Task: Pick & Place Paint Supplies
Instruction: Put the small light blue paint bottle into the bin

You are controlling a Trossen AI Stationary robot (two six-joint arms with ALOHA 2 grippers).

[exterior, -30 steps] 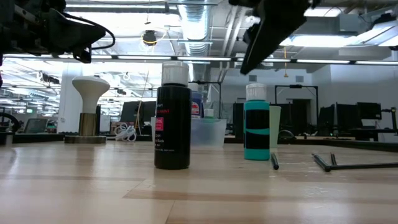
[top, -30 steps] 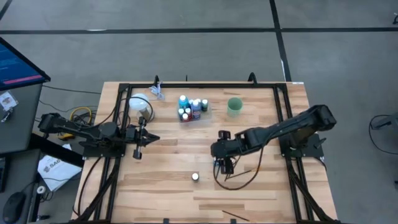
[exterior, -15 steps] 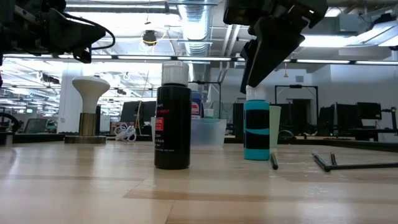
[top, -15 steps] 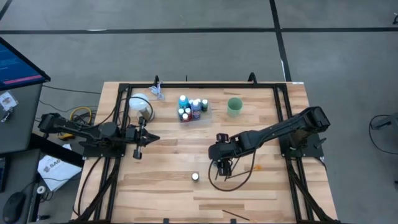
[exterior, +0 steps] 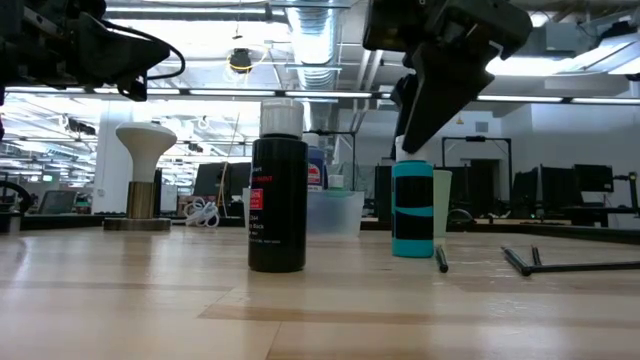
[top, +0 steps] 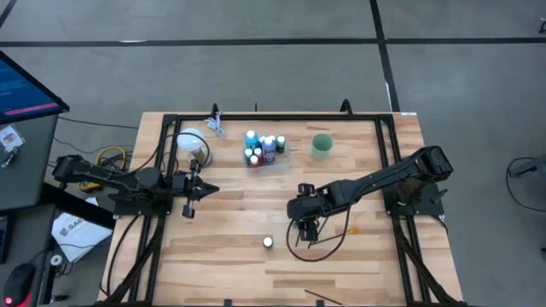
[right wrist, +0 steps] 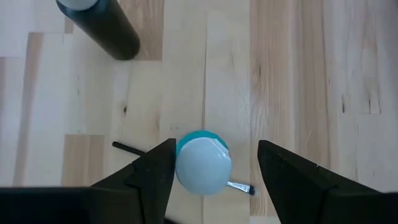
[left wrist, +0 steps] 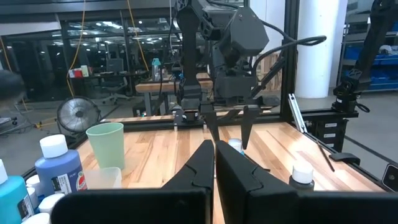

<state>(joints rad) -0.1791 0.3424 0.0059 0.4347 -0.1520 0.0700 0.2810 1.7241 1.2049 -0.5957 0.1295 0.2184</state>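
Since a second ago, the right arm has been swung inward and lowered, so that the right gripper (top: pixel 305 223) now hangs directly over the small teal paint bottle with a white cap (right wrist: pixel 203 162); the left arm has not moved.

The pale wooden surface (top: pixel 230 226) carries everything. At its far side a clear rectangular plastic tray (top: pixel 264 152) is seen, with several white-capped paint bottles (top: pixel 259 147) standing in it, and a translucent green cup (top: pixel 322 146) is set well apart on the right. A white mushroom-shaped object (exterior: pixel 145 171) stands near the left arm.

The left gripper (top: pixel 198 190) is held level above the left half of the surface, its jaws pressed together and holding nothing.

The right jaws are spread wide, one finger on each side of the teal bottle's cap, which is not yet touched. Nearer the front edge, a black paint bottle with a white cap (exterior: pixel 278 186) stands upright and alone. A thin dark-handled brush (right wrist: pixel 181 165) lies beside the teal bottle, possibly passing under it. An orange-tipped brush (top: pixel 348 228) appears to lie just to the right.
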